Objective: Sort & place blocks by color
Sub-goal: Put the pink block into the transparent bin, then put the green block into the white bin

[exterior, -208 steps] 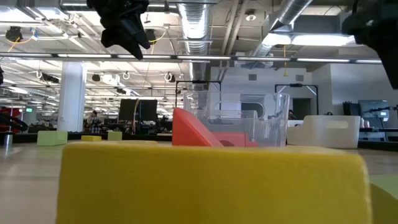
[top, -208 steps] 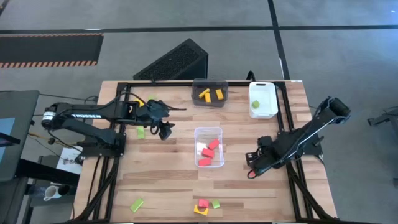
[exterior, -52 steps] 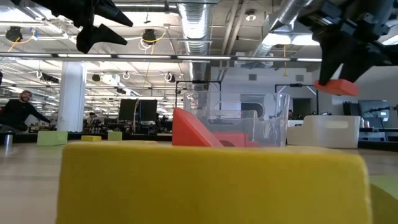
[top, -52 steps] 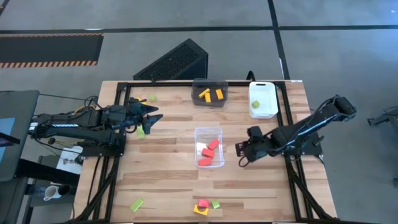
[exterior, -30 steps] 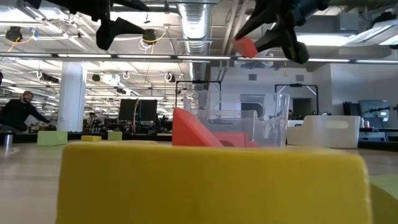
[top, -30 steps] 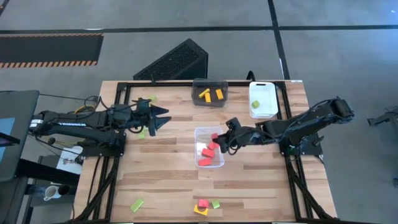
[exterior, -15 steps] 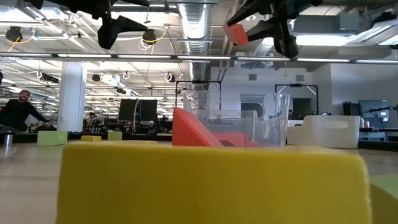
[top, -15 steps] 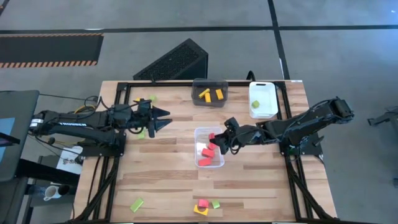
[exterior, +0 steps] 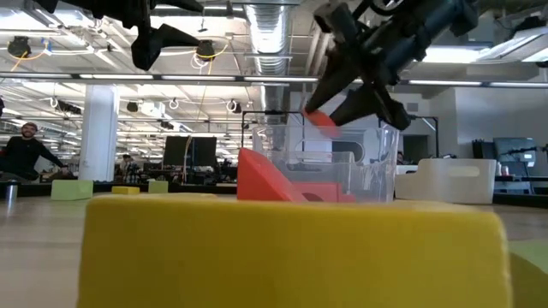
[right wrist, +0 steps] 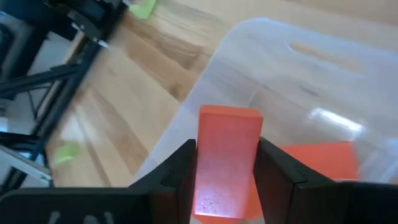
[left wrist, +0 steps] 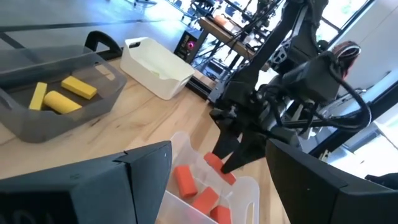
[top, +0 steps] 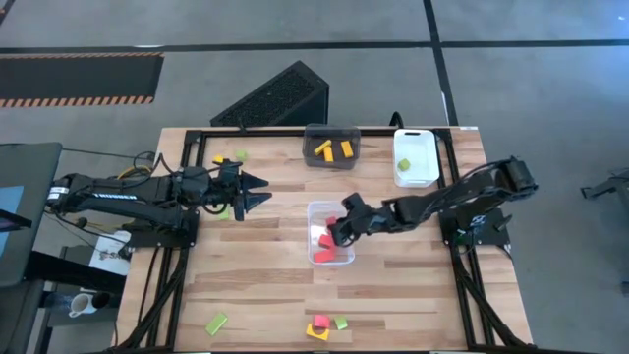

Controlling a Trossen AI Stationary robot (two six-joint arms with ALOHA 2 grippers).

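Note:
My right gripper point(top: 335, 234) is shut on a red block point(right wrist: 227, 158) and hangs tipped down over the clear bin point(top: 343, 207), which holds several red blocks point(top: 324, 242). In the low view the red block point(exterior: 321, 121) is level with the bin's rim. My left gripper point(top: 257, 189) is open and hovers over the table's left part, close to a light green block point(top: 223, 209) that lies flat on the wood. The dark bin point(top: 332, 156) holds yellow blocks point(top: 334, 148). The white bin point(top: 417, 157) holds one green block point(top: 403, 165). My right gripper pinches the red block by two opposite side faces point(right wrist: 204, 163), one finger point(right wrist: 171, 177) on each side. The fingers slant down from the table's right side. The block is lifted clear, its free end point(exterior: 315, 116) pointing down into the clear bin.
A green block point(top: 241, 154) and a yellow block point(top: 218, 158) lie near the far left corner. At the near edge lie a green block point(top: 215, 323) and a cluster of red, yellow and green pieces point(top: 320, 327). A black slanted box point(top: 275, 96) stands beyond the far edge.
My right gripper has carried the red block toward the table's left, from the table's right part to just over the clear bin's inside, tipping its fingers downward. It has closed on the block.

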